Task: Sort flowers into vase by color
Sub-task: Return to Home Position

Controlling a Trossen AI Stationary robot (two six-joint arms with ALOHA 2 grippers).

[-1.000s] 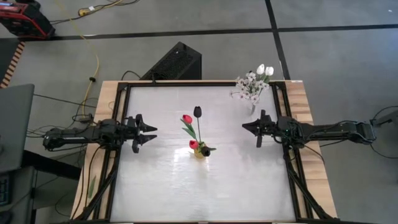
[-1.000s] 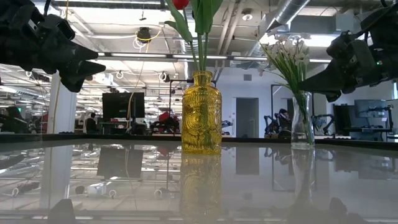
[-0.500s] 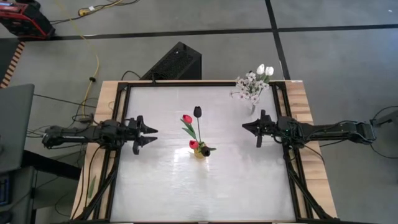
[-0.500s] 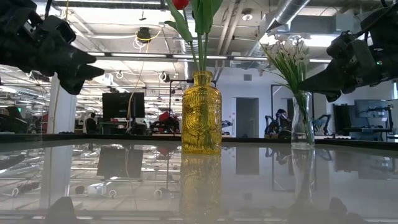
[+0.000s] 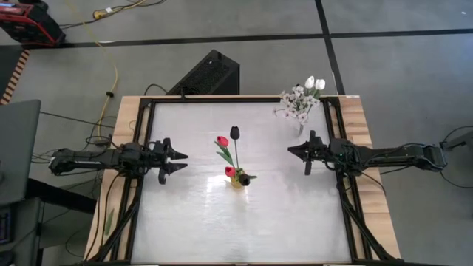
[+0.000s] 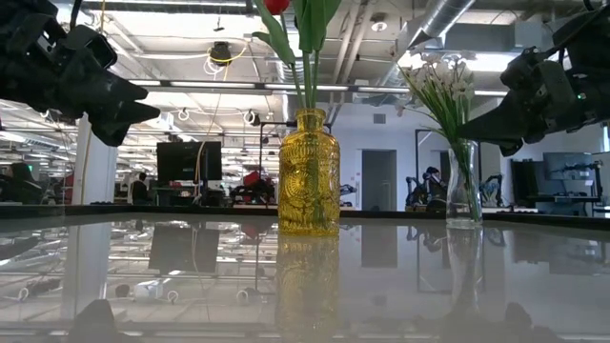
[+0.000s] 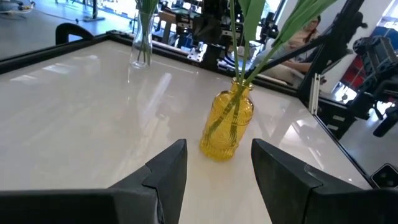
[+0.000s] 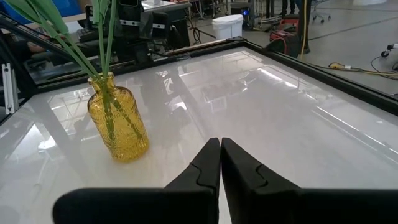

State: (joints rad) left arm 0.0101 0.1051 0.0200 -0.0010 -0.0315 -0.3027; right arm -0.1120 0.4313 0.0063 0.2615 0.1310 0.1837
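standing sorted on the desk [image 5: 281, 214]: two vases, six tulips.
yellow vase [image 5: 236, 179] at centre holds two red tulips [image 5: 222, 141], two dark tulips [image 5: 235, 132]; clear vase [image 6: 463, 181] at the back-right corner holds two white tulips [image 5: 310, 82] and tiny white blossoms [image 5: 295, 100]. left tool [image 5: 182, 162] is part open, empty; right tool [image 5: 290, 151] is pinched closed, empty.

Red tulip [image 6: 276, 5] cut by low view's top edge, blooms above yellow vase [image 7: 227, 126] cropped out of wrist views
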